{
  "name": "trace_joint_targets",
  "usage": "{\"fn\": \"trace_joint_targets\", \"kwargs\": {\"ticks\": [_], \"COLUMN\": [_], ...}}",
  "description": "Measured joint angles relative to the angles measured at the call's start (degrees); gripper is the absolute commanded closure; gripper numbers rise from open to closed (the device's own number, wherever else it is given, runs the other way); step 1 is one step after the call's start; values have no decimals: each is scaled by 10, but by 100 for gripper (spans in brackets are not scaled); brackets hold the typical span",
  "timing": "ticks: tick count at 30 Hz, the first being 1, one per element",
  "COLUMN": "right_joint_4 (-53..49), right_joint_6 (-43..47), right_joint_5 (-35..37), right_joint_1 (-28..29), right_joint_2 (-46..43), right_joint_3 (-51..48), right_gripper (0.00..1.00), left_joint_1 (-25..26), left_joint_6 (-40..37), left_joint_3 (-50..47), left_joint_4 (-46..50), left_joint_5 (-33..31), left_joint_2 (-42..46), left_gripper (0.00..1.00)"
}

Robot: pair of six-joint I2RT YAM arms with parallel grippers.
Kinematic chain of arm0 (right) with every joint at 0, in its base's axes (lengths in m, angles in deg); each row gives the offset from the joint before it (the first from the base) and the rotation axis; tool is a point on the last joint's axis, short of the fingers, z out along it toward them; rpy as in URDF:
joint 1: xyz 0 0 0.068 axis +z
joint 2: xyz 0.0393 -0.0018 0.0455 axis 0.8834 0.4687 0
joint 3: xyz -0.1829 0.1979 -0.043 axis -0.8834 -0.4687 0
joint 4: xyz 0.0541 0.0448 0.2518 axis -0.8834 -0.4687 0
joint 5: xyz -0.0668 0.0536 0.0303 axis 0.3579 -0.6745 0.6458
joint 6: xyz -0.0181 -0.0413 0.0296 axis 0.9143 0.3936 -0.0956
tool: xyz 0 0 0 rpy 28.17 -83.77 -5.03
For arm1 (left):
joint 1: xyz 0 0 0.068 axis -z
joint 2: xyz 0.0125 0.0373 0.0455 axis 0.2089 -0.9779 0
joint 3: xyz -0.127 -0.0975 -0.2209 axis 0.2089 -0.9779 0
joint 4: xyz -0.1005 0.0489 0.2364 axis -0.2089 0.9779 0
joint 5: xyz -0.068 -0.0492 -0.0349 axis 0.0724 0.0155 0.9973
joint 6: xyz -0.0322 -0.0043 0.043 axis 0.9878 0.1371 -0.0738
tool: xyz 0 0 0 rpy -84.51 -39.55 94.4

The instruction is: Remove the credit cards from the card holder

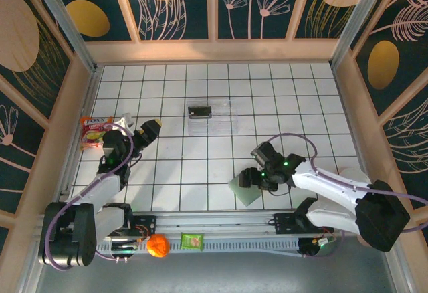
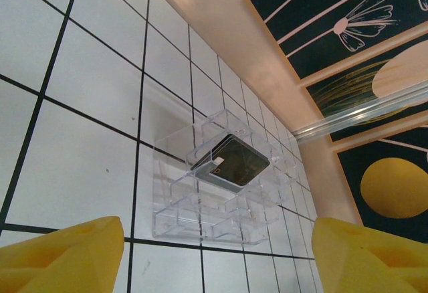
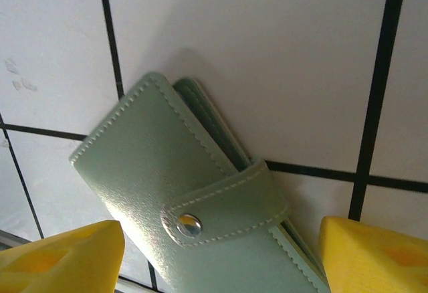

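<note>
Left gripper [image 2: 214,253] is open, facing a clear compartment tray [image 2: 200,225] holding one dark flat rectangle [image 2: 234,166]. Right gripper [image 3: 221,243] hangs open over the card holder [image 3: 167,186]: pale green, snapped shut, flat on the table [image 1: 167,172].

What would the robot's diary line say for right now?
left gripper: open, facing clear tray | right gripper: open, above card holder | card holder: flat on table, strap snapped shut
</note>
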Motion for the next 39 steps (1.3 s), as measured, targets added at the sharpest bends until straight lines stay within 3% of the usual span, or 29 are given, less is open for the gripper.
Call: {"fn": "trace_joint_targets", "kwargs": {"ticks": [5, 9, 14, 22, 30, 39], "right_joint_4": [4, 19, 44, 69, 99, 156], "right_joint_6": [-17, -34, -49, -78, -91, -79], "right_joint_5": [-19, -28, -25, 1, -3, -12], "right_joint_1": [11, 57, 103, 110, 110, 110], "right_joint_2": [-12, 3, 40, 36, 34, 25], "right_joint_3": [-11, -3, 17, -3, -33, -42], "right_gripper": [28, 36, 36, 43, 63, 97], "left_joint_1": [0, 0, 0, 20, 51, 75], "left_joint_6": [0, 0, 2, 2, 2, 9], "left_joint_3": [0, 0, 0, 1, 4, 4], "left_joint_4": [0, 0, 0, 1, 3, 10], "left_joint_5": [8, 12, 21, 21, 21, 21], "left_joint_2": [0, 0, 0, 2, 23, 41], "left_gripper": [32, 36, 34, 39, 47, 50]}}
